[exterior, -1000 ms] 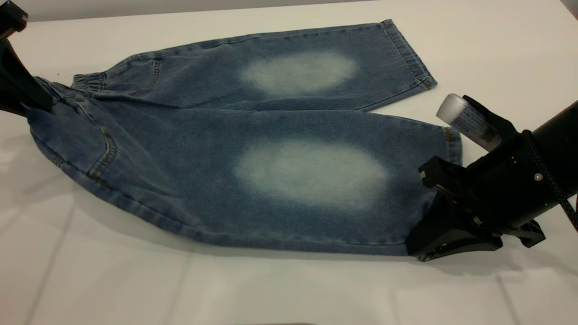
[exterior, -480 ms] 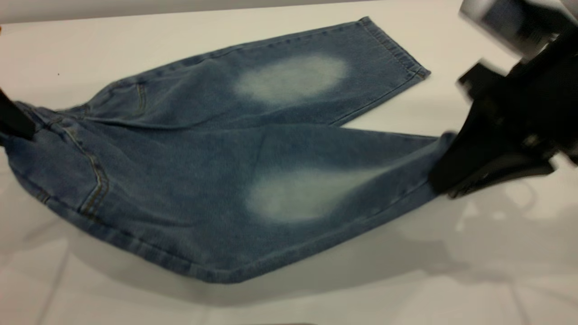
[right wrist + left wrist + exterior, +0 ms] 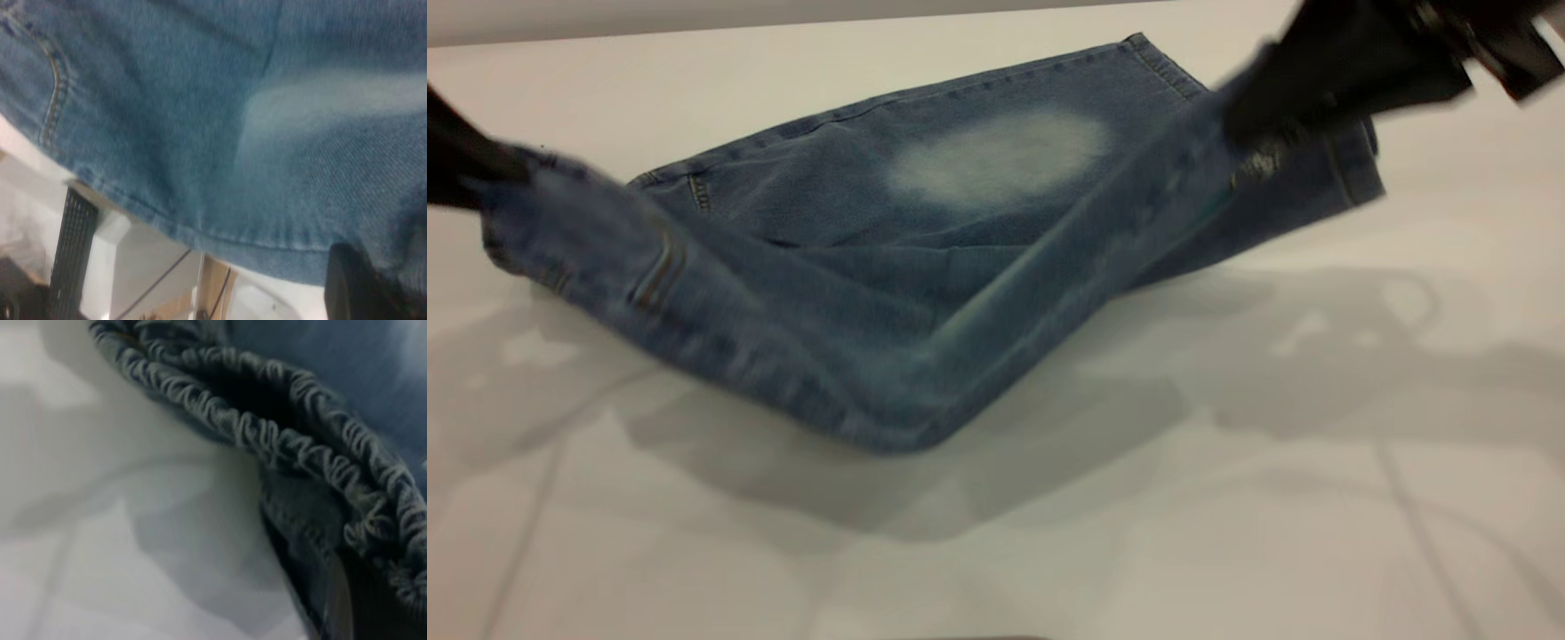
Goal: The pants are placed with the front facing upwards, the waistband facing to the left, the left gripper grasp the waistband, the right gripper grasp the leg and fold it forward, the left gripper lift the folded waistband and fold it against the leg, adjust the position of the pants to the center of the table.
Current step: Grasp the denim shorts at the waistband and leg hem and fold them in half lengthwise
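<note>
The blue denim pants [image 3: 845, 258] hang between my two grippers above the white table [image 3: 1227, 498]. My left gripper [image 3: 491, 173] at the far left is shut on the ruched waistband [image 3: 280, 440], which crosses the left wrist view. At the top right, my right gripper [image 3: 1249, 133] is shut on the hem of the near leg [image 3: 1103, 240], held above the far leg's hem. This near leg sags in a fold, with its lowest point close to the table. The far leg [image 3: 996, 156] lies flat with its whitish knee oval facing up. Denim [image 3: 233, 133] covers most of the right wrist view beside one black finger [image 3: 360, 287].
Soft shadows of the arms and the cloth fall on the table in front of the pants. Under the lifted cloth, the right wrist view shows a black keyboard-like object [image 3: 73, 257] and cables beyond the table.
The right gripper has risen and carried the near leg toward the far side. The right gripper went up and back over the far leg's hem. The near knee oval has turned partly out of sight.
</note>
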You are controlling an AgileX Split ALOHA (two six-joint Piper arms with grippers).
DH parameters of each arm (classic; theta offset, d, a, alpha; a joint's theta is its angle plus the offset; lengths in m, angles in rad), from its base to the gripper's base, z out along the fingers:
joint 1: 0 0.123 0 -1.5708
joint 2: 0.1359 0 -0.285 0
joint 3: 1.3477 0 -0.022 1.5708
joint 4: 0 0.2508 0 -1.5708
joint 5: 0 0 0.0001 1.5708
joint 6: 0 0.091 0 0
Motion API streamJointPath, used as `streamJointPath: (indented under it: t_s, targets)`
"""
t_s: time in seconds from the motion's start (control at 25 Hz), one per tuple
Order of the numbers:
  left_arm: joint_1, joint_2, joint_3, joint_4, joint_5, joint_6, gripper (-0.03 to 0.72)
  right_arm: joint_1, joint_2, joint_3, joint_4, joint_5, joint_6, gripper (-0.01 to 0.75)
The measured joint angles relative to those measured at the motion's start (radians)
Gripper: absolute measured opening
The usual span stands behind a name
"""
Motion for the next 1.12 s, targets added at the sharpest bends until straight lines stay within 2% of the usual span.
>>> streamJointPath:
  t_s: [0.28,0.68,0.88,1.12]
  targets:
    - [0.000,0.000,0.000,-0.216,-0.094,0.002,0.081,0.000,0.193,-0.215,-0.030,-0.007,0.076,0.026]
    - [0.000,0.001,0.001,-0.472,-0.312,0.002,0.084,-0.035,0.477,-0.568,-0.030,-0.010,0.207,0.026]
    - [0.000,0.023,0.001,-0.613,-0.433,0.002,0.086,-0.065,0.568,-0.673,-0.014,-0.036,0.292,0.026]
    - [0.000,0.126,-0.009,-0.662,-0.458,0.002,0.086,-0.066,0.637,-0.704,0.094,-0.065,0.324,0.026]
